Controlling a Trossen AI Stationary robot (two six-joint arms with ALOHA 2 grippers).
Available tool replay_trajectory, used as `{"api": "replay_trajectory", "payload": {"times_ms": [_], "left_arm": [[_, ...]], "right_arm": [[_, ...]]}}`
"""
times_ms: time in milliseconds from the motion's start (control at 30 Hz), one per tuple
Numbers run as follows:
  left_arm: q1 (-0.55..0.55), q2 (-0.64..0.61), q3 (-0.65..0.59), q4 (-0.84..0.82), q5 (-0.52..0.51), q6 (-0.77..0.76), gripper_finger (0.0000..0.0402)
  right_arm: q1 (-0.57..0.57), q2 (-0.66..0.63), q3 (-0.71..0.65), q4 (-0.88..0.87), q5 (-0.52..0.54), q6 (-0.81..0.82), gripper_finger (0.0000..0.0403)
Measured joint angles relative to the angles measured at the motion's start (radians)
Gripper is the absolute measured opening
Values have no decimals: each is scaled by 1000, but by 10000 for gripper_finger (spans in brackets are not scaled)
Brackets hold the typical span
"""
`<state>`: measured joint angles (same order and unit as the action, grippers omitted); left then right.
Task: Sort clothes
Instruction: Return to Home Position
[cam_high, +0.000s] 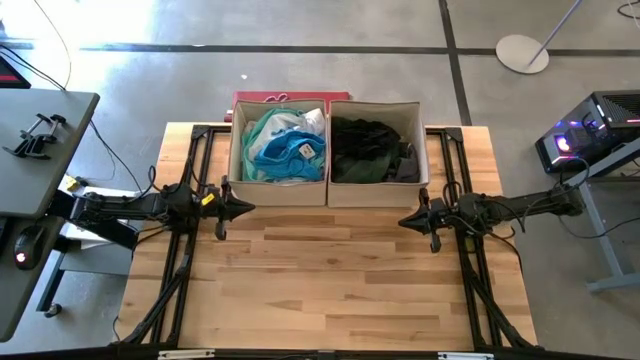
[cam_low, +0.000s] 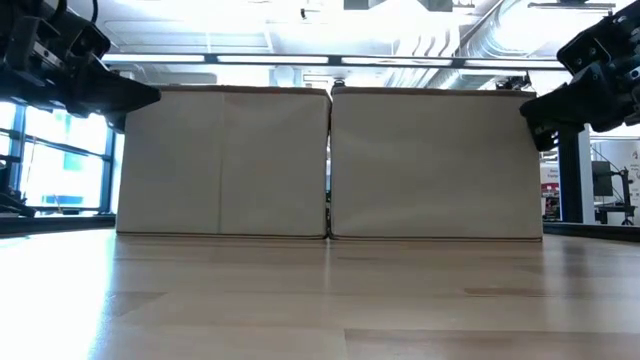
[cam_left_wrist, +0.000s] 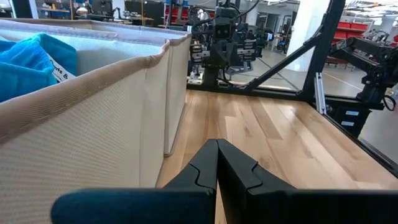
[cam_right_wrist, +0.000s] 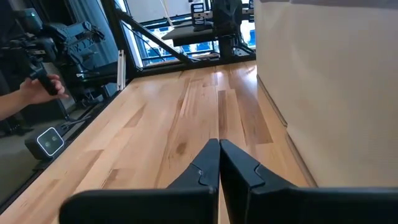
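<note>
Two beige fabric bins stand side by side at the table's far middle. The left bin (cam_high: 278, 140) holds teal, bright blue and white clothes (cam_high: 283, 142), whose blue also shows in the left wrist view (cam_left_wrist: 28, 65). The right bin (cam_high: 375, 140) holds black and charcoal clothes (cam_high: 368, 148). My left gripper (cam_high: 246, 208) is shut and empty, just in front of the left bin's near left corner. My right gripper (cam_high: 404, 221) is shut and empty, just in front of the right bin's near right corner. Both hover above the table.
Bare wooden tabletop (cam_high: 330, 280) lies in front of the bins. A red box (cam_high: 270, 98) sits behind the left bin. Black frame rails (cam_high: 190, 170) run along both table sides. A person's hand (cam_right_wrist: 40, 87) shows beyond the table's left edge in the right wrist view.
</note>
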<state>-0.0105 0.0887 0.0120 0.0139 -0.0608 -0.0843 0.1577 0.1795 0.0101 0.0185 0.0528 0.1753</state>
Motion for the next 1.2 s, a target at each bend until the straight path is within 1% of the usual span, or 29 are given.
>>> {"api": "replay_trajectory", "payload": {"times_ms": [433, 567, 900, 1200], "left_arm": [[0, 0, 0, 0, -2, 0, 0], [0, 0, 0, 0, -3, 1, 0], [0, 3, 0, 0, -3, 0, 0], [0, 3, 0, 0, -3, 0, 0]], "right_arm": [[0, -4, 0, -1, 0, 0, 0], [0, -40, 0, -1, -1, 0, 0], [0, -179, 0, 1, -3, 0, 0], [-1, -174, 0, 4, -3, 0, 0]]}}
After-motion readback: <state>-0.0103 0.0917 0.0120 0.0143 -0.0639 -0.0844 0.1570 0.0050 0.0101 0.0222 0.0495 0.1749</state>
